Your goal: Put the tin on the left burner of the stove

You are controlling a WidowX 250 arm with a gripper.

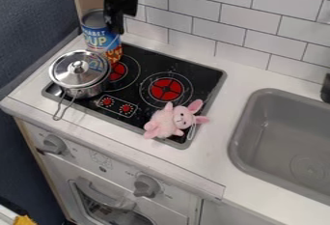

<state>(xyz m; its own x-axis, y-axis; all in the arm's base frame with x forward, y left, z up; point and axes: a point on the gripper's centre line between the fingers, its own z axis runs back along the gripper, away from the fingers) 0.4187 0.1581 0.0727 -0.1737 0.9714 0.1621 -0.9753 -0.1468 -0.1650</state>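
white tiles back a pale bench, with a grey sink let into its right side and a black stove on the left. the lidded pot sits at the stove's left edge, its wire handle turned to the front; off to the side like that, it leaves the red middle of the left burner in sight — though it looks to crowd the spot. a pink toy rabbit lies by the front right corner, probably just clutter, out of the task's way.

the tin is behind the pot, near the stove's back left corner, close to the left burner. the claw hangs at its upper right side, in front of part of it — perhaps placed for the rim. whether it is apart, together or clamped on the tin, i cannot tell.
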